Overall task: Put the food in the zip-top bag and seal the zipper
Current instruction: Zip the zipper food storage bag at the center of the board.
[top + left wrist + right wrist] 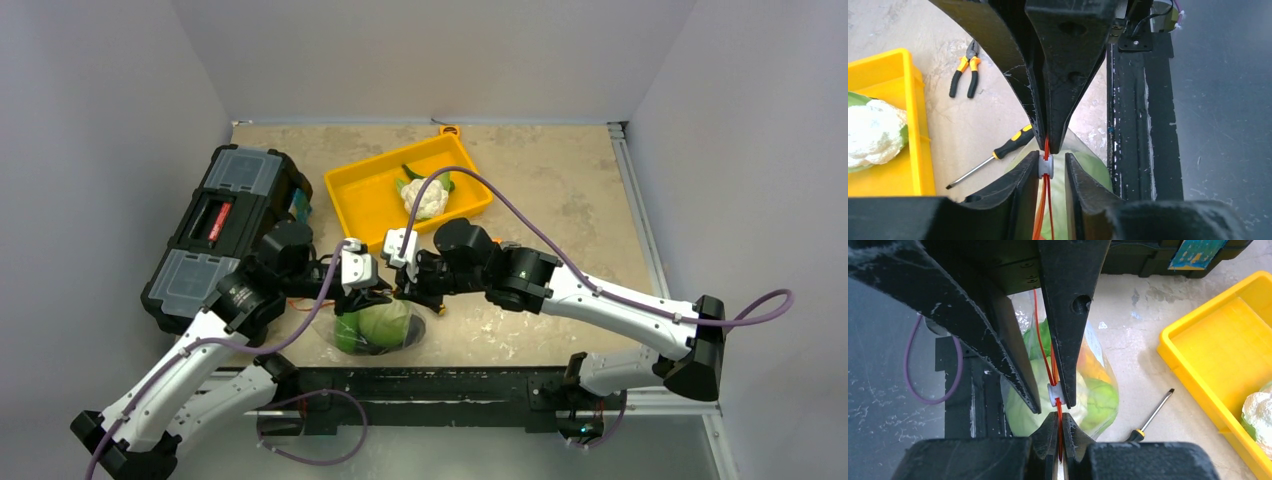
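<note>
Zip-top bag [1093, 342] lies just on the near side of the yellow tray [365, 200] and holds the cabbage [388, 322]. The cauliflower [428, 198] sits in that tray, unbagged. Right claw [1059, 422] is pinched shut on the zipper [1043, 215]. Left claw [1052, 165] is part-open astride the white slider [1046, 167], and the mouth looks unsealed.

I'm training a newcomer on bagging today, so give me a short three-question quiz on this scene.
1. True or false: the cauliflower lies in the yellow tray.
2. What is the right gripper shut on? A. the zipper B. the screwdriver C. the pliers
3. Name the small part flanked by the left gripper.
Key: 1 true; 2 A; 3 the white slider.
</note>
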You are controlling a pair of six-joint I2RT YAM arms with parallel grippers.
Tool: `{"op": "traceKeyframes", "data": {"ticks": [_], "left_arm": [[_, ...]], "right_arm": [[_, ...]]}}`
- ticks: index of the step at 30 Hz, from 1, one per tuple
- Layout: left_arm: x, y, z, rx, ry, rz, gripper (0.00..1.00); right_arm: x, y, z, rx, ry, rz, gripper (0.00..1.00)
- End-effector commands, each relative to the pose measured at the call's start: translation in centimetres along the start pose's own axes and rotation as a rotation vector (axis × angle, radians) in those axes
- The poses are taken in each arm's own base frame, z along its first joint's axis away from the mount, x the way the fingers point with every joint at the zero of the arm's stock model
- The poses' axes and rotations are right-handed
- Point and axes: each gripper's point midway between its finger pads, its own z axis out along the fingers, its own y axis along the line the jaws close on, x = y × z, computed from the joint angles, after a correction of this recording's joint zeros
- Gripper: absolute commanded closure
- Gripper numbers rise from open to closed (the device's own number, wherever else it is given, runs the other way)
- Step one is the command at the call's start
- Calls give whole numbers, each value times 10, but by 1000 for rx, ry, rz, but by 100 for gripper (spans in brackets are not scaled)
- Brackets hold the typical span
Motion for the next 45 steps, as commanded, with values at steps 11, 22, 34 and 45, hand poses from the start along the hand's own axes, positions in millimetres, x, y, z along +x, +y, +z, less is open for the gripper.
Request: {"op": "traceKeyframes", "data": {"ticks": [11,22,34,45], "left_arm": [[-26,11,-13,-97,-33,31,100],[-9,4,-32,-153,55,-30,100],[2,-1,-46,-192,121,-57,100],[29,-13,-59,-217,183,-71,100]], "right_arm": [[-27,-24,-13,278,-125,60,100],[14,-75,-63,734,-110,383,100],[47,-103,-128,1073,-107,512,100],[67,-106,-167,1174,-119,538,100]]}}
